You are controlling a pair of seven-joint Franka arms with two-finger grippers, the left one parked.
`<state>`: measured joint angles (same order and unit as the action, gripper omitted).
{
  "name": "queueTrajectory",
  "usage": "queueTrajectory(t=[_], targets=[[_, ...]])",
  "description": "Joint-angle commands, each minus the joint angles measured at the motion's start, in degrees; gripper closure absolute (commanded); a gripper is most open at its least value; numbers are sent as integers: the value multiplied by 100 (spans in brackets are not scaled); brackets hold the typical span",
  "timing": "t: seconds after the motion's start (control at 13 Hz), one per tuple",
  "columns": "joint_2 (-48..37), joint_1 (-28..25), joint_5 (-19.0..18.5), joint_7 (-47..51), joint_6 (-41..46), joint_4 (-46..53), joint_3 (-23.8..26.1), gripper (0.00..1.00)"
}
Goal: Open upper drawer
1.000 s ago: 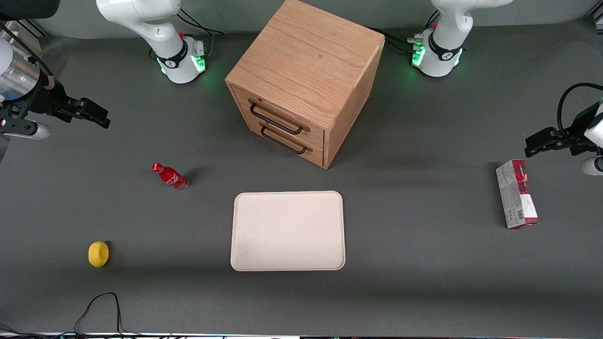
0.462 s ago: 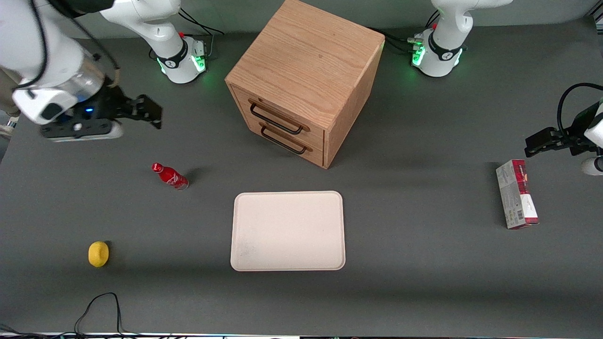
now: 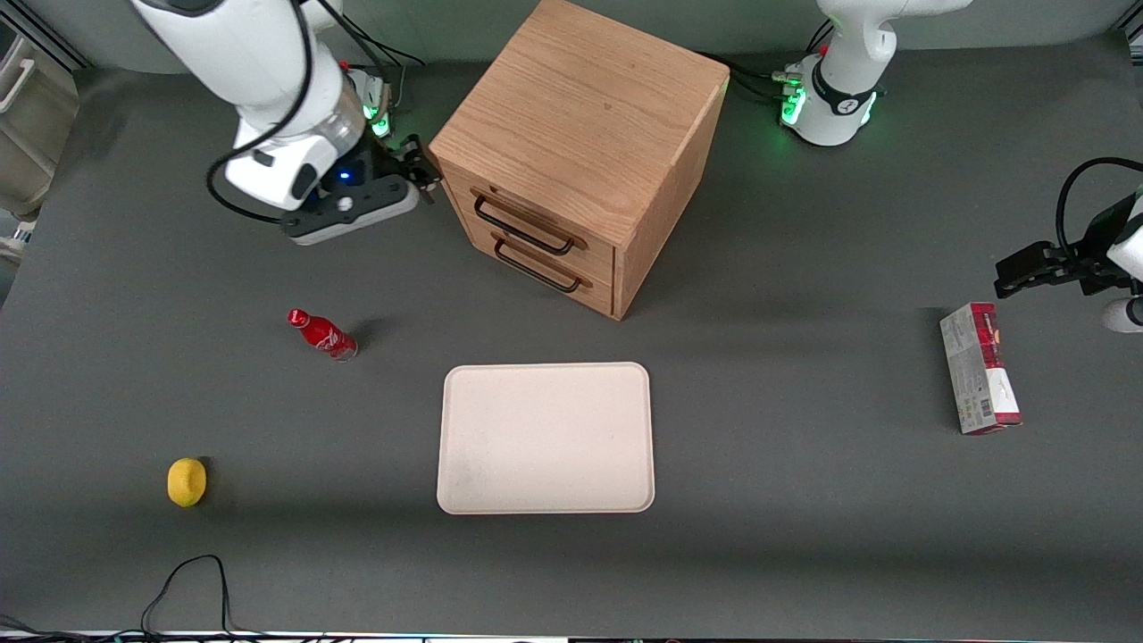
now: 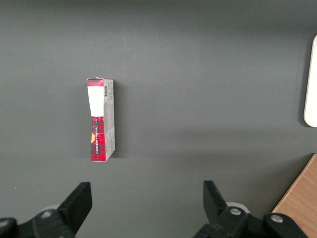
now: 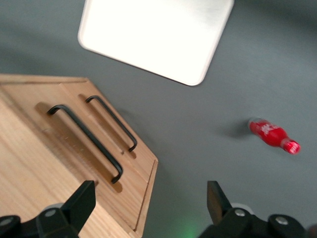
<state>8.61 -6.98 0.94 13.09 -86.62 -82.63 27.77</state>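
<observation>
Evidently lining up for a pull, the right gripper hovers spread wide and empty beside the cabinet's corner, the upper drawer's handle ungrasped.

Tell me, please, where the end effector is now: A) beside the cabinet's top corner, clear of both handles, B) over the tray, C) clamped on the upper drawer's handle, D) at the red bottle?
A: the open end effector sits beside the cabinet corner, off the upper drawer.

A cream tray lies flat on a grey table, with a red bottle, yellow lemon and carton nearby.
</observation>
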Motion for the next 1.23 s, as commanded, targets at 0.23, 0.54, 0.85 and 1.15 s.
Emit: queueTrajectory(t=[0.23,0.54,0.85,1.15], targets=[[412,30,64,-1220,119,370,509,0],[737,-13,-15,-1877,85,230,756,0],[931,-93,-33,-2432,-468,-270,782,0],[1125,-102,-67,-2899,-996,-665,773,0]])
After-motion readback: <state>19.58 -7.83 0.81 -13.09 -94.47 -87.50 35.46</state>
